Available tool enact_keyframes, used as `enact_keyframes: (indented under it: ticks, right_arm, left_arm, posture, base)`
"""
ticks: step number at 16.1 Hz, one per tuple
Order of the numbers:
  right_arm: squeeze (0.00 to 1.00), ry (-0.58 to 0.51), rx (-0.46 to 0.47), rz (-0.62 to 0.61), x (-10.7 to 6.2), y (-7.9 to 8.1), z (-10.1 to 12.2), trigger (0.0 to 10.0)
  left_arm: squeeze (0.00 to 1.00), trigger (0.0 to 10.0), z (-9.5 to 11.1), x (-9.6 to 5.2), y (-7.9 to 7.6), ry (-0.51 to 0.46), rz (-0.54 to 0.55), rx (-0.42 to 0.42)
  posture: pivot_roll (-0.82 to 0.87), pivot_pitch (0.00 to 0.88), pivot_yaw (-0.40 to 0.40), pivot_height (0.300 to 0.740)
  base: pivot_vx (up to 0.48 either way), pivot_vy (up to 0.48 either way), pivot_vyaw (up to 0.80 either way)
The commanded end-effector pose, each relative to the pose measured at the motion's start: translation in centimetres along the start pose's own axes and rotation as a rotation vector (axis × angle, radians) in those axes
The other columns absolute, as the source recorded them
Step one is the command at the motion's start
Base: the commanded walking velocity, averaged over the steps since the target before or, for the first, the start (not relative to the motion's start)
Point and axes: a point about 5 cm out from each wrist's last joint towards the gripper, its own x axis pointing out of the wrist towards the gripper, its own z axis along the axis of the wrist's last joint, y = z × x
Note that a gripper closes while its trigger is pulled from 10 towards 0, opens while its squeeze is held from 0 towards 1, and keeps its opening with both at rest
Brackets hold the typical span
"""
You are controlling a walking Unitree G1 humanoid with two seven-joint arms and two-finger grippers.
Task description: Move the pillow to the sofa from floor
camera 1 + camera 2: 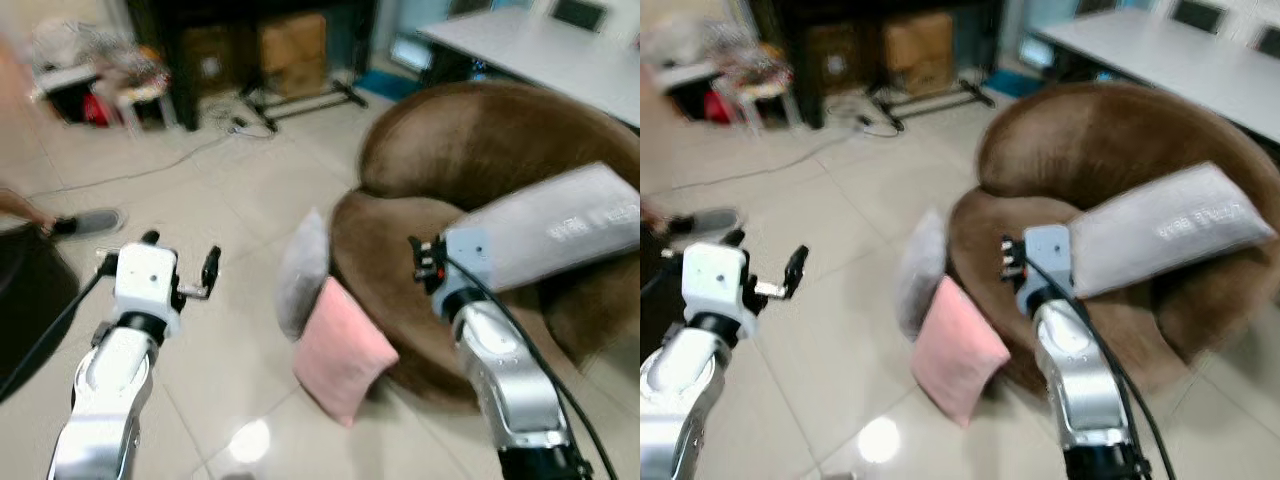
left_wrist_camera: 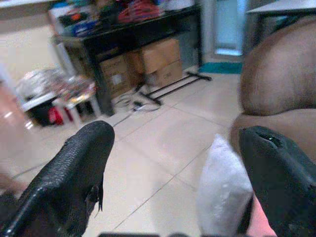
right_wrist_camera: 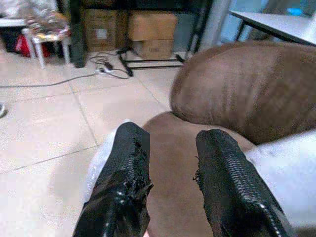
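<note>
So here's where we're at, going left to right. Our left gripper (image 1: 180, 265) sits in the lower left of the head view, held out over the pale tiled floor (image 1: 200, 180). Its black fingers are spread wide with nothing between them, so it looks ready for a grab rather than mid-grab.

Around the middle of the frame are the two cushions on the floor: a soft grey pillow (image 1: 303, 270) standing on edge, and a square pink fabric pillow (image 1: 342, 350) just below it. Both lean against the front of the round brown plush sofa (image 1: 470, 150), which is probably why they stay upright instead of lying flat. Either could be the one to move; we can't tell which.

Further right, our right gripper (image 3: 170, 177) hovers above the sofa's front edge. Its fingers are parted a little and it's holding nothing.

At the right of the frame a long light grey cushion with lettering (image 1: 560, 230) already lies across the sofa seat.

We'd say the pickup hasn't started yet, and the left arm looks the better placed for it.
</note>
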Motion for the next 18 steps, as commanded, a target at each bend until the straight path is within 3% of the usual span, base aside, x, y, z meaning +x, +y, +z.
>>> enact_keyframes:
  ticks: [1, 13, 15, 18]
  right_arm:
    - [0.00, 0.000, 0.004, 0.019, 0.22, 0.52, 0.20, 10.0]
    - [0.00, 0.008, 0.048, -0.026, 0.51, -0.11, 0.11, 10.0]
    - [0.00, 0.010, 0.040, -0.023, 0.55, -0.01, 0.13, 10.0]
    - [0.00, 0.004, 0.028, -0.016, 0.49, 0.11, 0.16, 10.0]
  left_arm:
    - [0.00, 10.0, -0.11, -0.17, 0.12, 0.006, 0.006, 0.000]
    - [0.00, 10.0, 0.02, 0.02, 0.29, 0.000, 0.008, 0.009]
    - [0.00, 10.0, 0.03, 0.06, 0.38, -0.001, 0.007, 0.011]
    - [0.00, 10.0, 0.06, 0.14, 0.35, -0.001, 0.001, 0.015]
  posture:
    - [0.02, 0.000, -0.048, 0.740]
    - [0.02, 0.000, -0.052, 0.740]
    - [0.03, 0.000, -0.049, 0.740]
    - [0.02, 0.000, -0.045, 0.740]
  base:
    - [0.296, 0.000, 0.00]
    - [0.301, 0.000, 0.00]
    - [0.321, 0.000, -0.80]
    - [0.328, 0.000, 0.00]
